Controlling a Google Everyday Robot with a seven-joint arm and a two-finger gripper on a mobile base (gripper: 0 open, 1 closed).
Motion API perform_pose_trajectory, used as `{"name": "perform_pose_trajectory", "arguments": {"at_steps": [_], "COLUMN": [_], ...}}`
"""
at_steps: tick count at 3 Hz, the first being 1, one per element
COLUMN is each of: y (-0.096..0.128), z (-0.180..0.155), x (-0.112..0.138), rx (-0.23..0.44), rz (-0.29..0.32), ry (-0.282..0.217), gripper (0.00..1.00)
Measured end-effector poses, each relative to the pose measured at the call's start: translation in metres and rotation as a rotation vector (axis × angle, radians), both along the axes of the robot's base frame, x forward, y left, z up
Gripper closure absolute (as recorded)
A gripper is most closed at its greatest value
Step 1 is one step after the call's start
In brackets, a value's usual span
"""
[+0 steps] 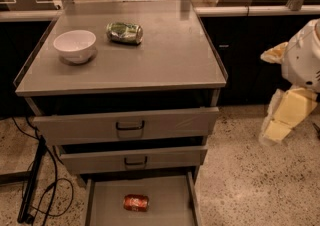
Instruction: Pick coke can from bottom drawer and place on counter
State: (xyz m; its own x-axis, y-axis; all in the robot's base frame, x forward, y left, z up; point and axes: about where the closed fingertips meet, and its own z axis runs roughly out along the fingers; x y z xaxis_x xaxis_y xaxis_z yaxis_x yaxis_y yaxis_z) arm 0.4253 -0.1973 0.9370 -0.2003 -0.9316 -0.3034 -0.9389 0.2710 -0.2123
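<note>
Atop the drawer cabinet [214, 97]: counter [165, 65]. On it, rear left: bowl [75, 45], upright; to its right and slightly behind, not touching: soda can [124, 32], on its side. Below the counter front: top drawer [127, 125], slightly out; beneath it, middle drawer [131, 159], likewise. Lowest and furthest forward: bottom drawer [105, 195]. Inside it, near the middle, apart from both side walls: coke can [136, 202], on its side. Right of the cabinet, well apart, level with the upper drawers, above the floor [250, 180]: gripper [280, 120]. Left of the cabinet, on the floor: cables [35, 190].
</note>
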Motion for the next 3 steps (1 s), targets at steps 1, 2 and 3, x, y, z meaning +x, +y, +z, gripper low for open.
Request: {"name": "perform_pose_trajectory", "arguments": {"at_steps": [1, 2, 3], "y": [0.019, 0.037, 0.051], "z": [-0.036, -0.08, -0.123], "x": [-0.012, -0.019, -0.016], "rx": [0.107, 0.193, 0.225], "rz": [-0.002, -0.018, -0.035], "ry": [0.007, 0.023, 0.095], "gripper": [0.0, 0.0, 0.0]}}
